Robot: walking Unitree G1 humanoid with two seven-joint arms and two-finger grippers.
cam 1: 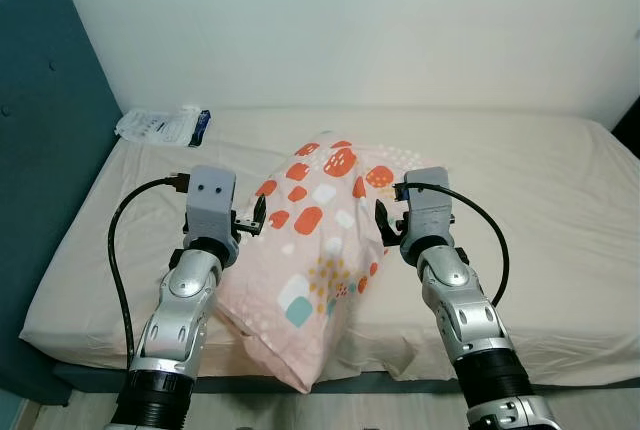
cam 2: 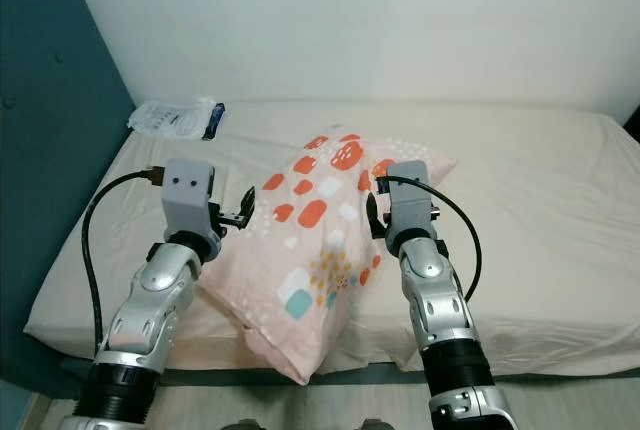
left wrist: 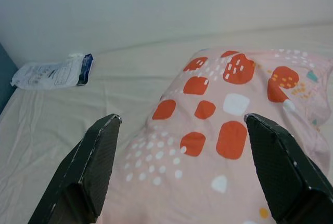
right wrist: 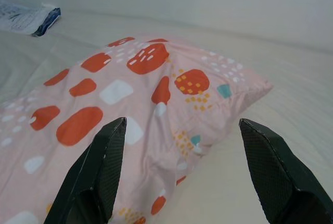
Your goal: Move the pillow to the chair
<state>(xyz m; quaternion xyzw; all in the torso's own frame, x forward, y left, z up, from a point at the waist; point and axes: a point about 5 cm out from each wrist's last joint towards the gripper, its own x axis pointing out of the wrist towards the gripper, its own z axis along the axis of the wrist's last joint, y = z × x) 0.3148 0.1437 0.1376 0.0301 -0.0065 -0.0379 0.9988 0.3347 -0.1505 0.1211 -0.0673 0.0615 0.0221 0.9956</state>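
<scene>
A pink pillow (cam 1: 320,220) with red, white and teal patches lies slanted on the bed, one corner hanging over the near edge. My left gripper (cam 1: 256,218) is in the air, short of and above the pillow's left part, fingers open. In the left wrist view the left gripper (left wrist: 182,117) has its fingers spread wide, with the pillow's (left wrist: 218,146) patterned top below and ahead of them. My right gripper (cam 1: 383,222) is in the air, clear of the pillow, also open. The right wrist view has the pillow beyond and below the right gripper's open fingers. Neither gripper grasps the fabric.
The bed (cam 1: 540,180) has a beige sheet and runs across the view. A teal headboard (cam 1: 40,100) stands on the left. A plastic packet (cam 1: 160,126) lies at the far left corner. A white wall is behind.
</scene>
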